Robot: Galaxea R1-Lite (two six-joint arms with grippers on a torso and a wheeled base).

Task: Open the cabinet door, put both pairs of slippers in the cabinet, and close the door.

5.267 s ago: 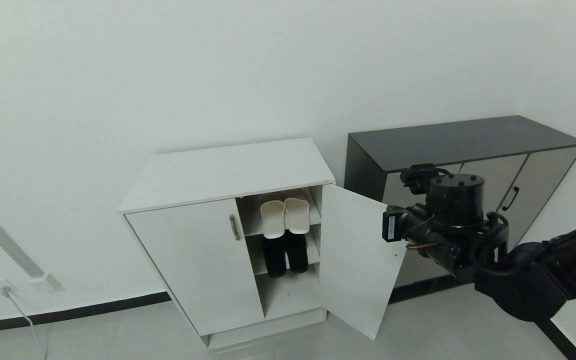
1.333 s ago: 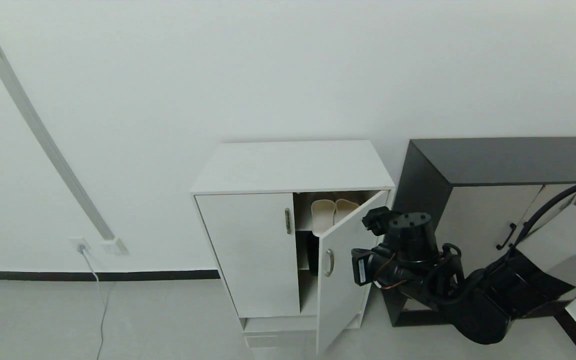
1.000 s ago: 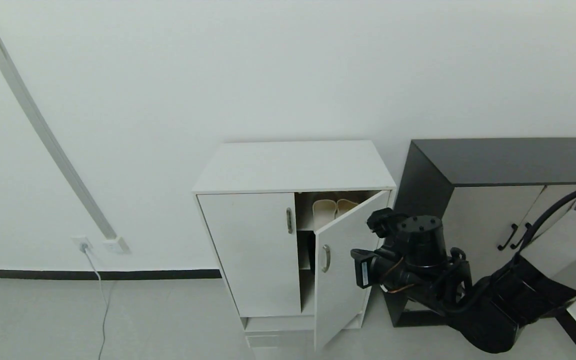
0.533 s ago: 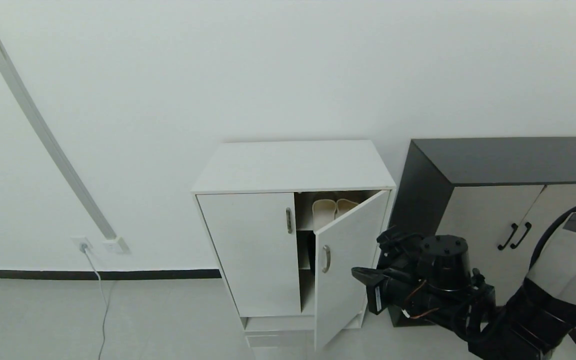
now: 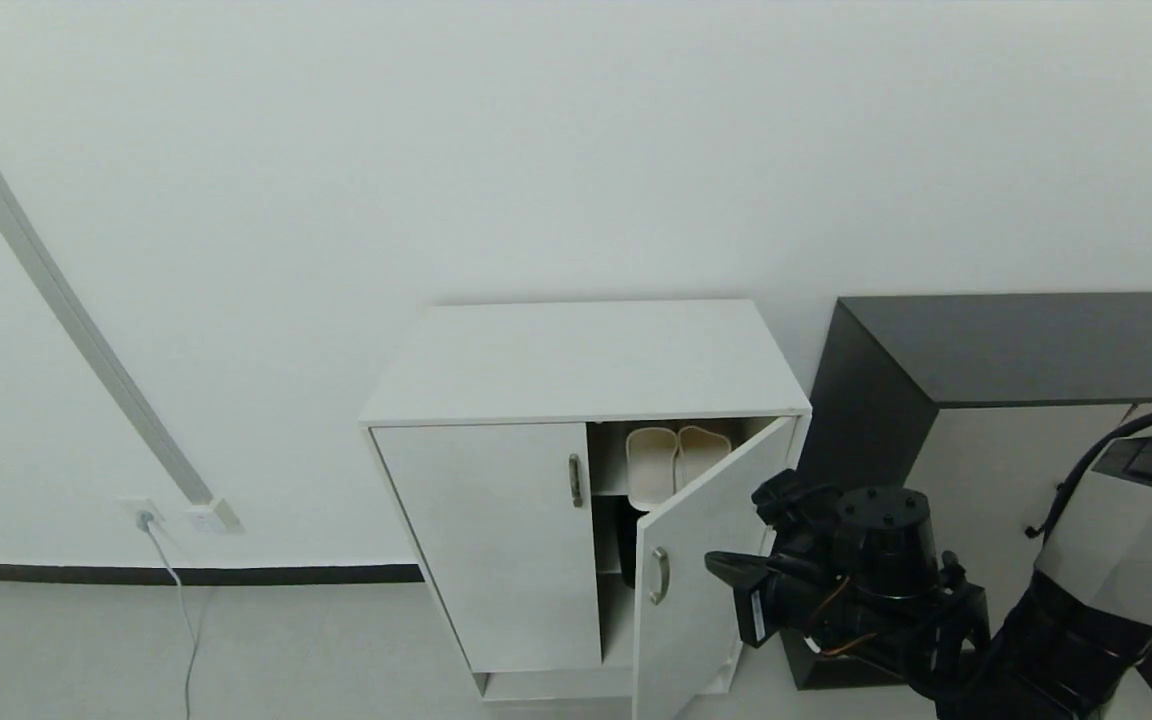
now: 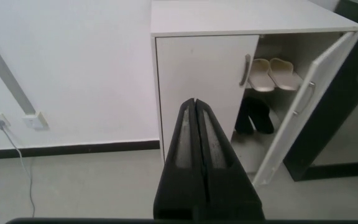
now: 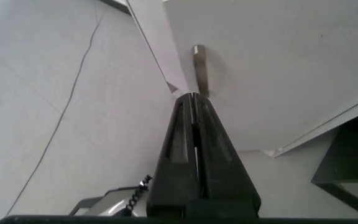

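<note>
The white cabinet [image 5: 586, 360] has its left door [image 5: 486, 540] closed and its right door [image 5: 696, 570] ajar. A beige pair of slippers [image 5: 676, 462] lies on the upper shelf, and a black pair [image 6: 257, 117] stands on the shelf below. My right gripper [image 5: 718, 566] is shut and empty, just outside the ajar door, its tip close to the door handle [image 7: 197, 67]. My left gripper [image 6: 194, 104] is shut and empty, held well back from the cabinet [image 6: 204, 81], facing its closed left door.
A dark low cabinet [image 5: 996, 345] stands right beside the white one. A wall socket with a cable [image 5: 148, 522] and a slanted wall trunking [image 5: 66, 300] are at the left. Open floor [image 6: 104, 180] lies before the cabinet.
The right door has swung from wide open to ajar over five seconds. In the last second my right arm dropped lower beside it. The head camera has shifted.
</note>
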